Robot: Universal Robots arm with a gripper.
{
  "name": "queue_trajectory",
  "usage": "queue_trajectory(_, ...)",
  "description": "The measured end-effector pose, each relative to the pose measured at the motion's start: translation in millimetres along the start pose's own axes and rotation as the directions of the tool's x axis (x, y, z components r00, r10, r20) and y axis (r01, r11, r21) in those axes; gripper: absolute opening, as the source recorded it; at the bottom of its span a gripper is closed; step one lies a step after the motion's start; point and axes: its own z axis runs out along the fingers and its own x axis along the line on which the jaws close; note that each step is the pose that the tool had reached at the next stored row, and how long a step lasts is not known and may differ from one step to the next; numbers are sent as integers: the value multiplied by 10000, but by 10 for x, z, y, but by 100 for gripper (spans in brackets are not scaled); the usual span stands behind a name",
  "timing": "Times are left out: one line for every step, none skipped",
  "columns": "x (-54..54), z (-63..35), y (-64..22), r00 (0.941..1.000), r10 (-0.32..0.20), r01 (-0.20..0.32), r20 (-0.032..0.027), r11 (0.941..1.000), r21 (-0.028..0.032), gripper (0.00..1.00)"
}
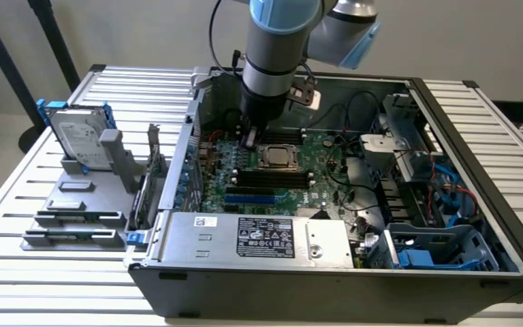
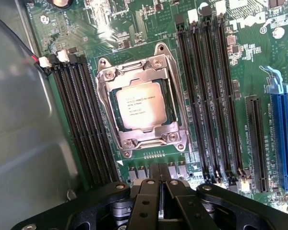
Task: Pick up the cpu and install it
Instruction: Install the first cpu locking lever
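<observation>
The work surface is a table of white ribbed metal slats (image 1: pixel 25 204) standing against a plain pale wall, with dark stand legs behind it at the exterior view's left. On it lies an open computer case (image 1: pixel 334 279), side panel off, its green motherboard (image 1: pixel 321 174) exposed. Beside the case, at the exterior view's left, a grey fixture (image 1: pixel 75 218) holds a silver hard drive in a blue bracket (image 1: pixel 78 139) upright, with a few long parts laid in its slots. The arm reaches down into the case; the gripper (image 1: pixel 251 136) hangs just above the board, jaws closed together and holding nothing. The cpu (image 1: pixel 278 156) sits in its socket just beside the fingertips, towards the exterior view's right, not touched by them. The wrist view gives the detail the exterior view cannot: the gripper (image 2: pixel 159 179) shows its two black fingers pressed flat against each other, and just beyond their tips the cpu (image 2: pixel 140 104) lies flat inside the socket's metal frame (image 2: pixel 142 139), printed lid up. Black memory slots (image 2: pixel 84 129) flank the socket on both sides, and a blue expansion slot (image 2: pixel 281 139) runs further off. A silver power supply (image 1: pixel 257 238) with a label, seen from the exterior view, occupies the near end of the case.
</observation>
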Motion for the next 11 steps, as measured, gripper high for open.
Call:
queue_trajectory(5,-1,-1,10000,-64,64,40,10000,-14,11)
queue_trajectory(9,-1,-2,9999,-129,130,77,9999,-29,11)
queue_trajectory(15,0,-3,9997,-198,199,113,9998,-45,11)
queue_trajectory(20,0,-5,9995,-263,264,145,9996,-63,11)
queue_trajectory(26,1,-6,9993,-329,331,175,9994,-81,11)
queue_trajectory(32,3,-8,9990,-398,400,201,9991,-103,11)
queue_trajectory(38,3,-9,9986,-469,472,229,9988,-125,11)
queue_trajectory(43,5,-10,9982,-538,542,254,9984,-149,11)
queue_trajectory(49,6,-12,9978,-608,613,279,9980,-172,11)
queue_trajectory(56,7,-13,9972,-685,691,307,9974,-197,11)
queue_trajectory(61,8,-15,9966,-754,761,334,9969,-219,11)
